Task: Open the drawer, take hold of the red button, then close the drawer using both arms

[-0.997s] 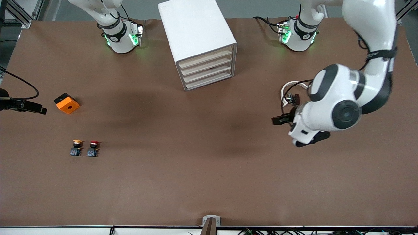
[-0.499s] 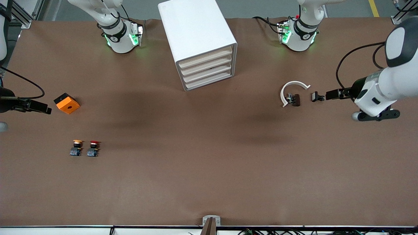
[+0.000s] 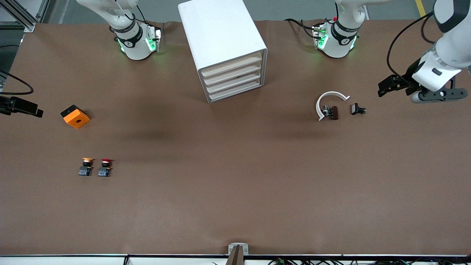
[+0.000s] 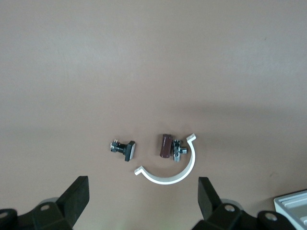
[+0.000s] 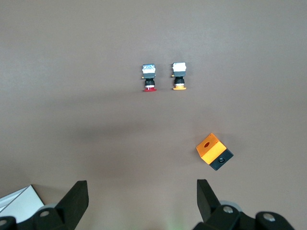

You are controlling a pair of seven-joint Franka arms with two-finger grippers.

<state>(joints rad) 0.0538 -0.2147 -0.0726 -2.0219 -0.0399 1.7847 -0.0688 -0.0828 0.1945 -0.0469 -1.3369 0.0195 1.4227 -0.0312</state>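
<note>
The white cabinet (image 3: 224,40) stands between the two arm bases, and all four cream drawers (image 3: 233,78) are shut. The red-capped button (image 3: 105,166) stands toward the right arm's end of the table, beside a yellow-capped one (image 3: 86,166). It also shows in the right wrist view (image 5: 149,79). My right gripper (image 5: 142,201) is open and empty, over the table edge at the right arm's end (image 3: 22,106), beside the orange cube (image 3: 75,116). My left gripper (image 4: 142,201) is open and empty, over the left arm's end of the table (image 3: 386,87).
A white C-shaped clip with a brown part (image 3: 328,106) and a small black part (image 3: 357,109) lie toward the left arm's end. They also show in the left wrist view: the clip (image 4: 170,167), the black part (image 4: 123,149). Cabinet corners show in both wrist views.
My left arm has swung from over the clip out to the left arm's end of the table and toward its base. My right gripper has drawn back toward the table's edge.
</note>
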